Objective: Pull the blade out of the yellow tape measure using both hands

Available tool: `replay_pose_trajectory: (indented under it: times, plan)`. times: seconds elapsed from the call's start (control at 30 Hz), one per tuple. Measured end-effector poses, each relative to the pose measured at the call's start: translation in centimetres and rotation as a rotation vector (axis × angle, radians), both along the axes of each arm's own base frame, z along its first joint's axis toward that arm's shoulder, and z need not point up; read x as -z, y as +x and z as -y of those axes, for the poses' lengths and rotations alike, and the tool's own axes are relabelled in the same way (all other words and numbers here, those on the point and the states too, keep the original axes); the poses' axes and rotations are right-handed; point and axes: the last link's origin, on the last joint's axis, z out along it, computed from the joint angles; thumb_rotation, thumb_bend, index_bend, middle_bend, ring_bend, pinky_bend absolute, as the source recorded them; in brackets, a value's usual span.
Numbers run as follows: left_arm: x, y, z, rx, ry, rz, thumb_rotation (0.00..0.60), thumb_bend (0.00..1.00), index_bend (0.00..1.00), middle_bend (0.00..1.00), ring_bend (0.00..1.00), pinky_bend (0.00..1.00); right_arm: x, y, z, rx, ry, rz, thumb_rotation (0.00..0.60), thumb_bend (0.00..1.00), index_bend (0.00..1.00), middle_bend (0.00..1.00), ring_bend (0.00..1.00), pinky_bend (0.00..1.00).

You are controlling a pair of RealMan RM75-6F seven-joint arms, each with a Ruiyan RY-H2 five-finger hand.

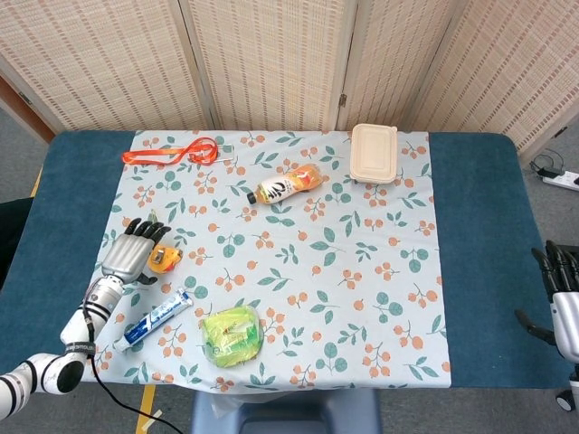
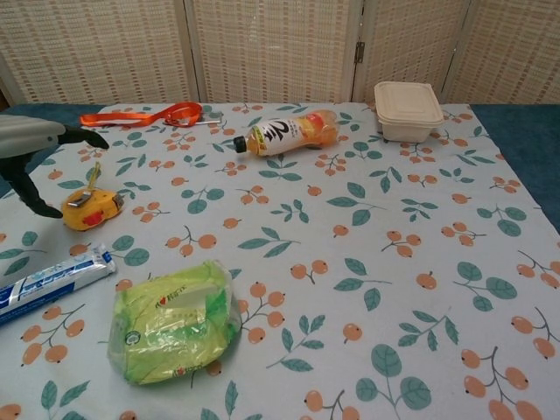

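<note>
The yellow tape measure [image 1: 163,259] lies just behind the toothpaste tube's [image 1: 154,320] far end, blade not yet drawn. The left hand [image 1: 132,254] hovers beside it, fingers spread, holding nothing. The right hand [image 1: 560,299], open and empty, sits well away. Grasping and pulling remain.

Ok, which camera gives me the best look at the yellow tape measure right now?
The chest view: the yellow tape measure lies unobstructed there, side face and cord visible, with the left hand just left of it. In the head view the tape measure looks smaller, and the left hand crowds its left edge.
</note>
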Motion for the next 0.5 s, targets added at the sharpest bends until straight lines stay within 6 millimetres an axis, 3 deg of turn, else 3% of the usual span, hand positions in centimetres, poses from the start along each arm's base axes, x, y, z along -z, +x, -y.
replay_pose_trajectory:
  times: [0.27, 0.5]
  plan:
    - [1.1, -1.0, -0.3, -0.052, -0.022, -0.003, 0.6, 0.22, 0.26, 0.22, 0.17, 0.0, 0.2, -0.2, 0.0, 0.001, 0.009, 0.006, 0.6, 0.25, 0.0, 0.01, 0.04, 0.0]
    - [2.1, -1.3, -1.1, -0.067, -0.034, 0.003, 0.6, 0.24, 0.26, 0.22, 0.17, 0.0, 0.3, -0.3, -0.2, 0.008, 0.009, 0.008, 0.6, 0.25, 0.0, 0.01, 0.04, 0.0]
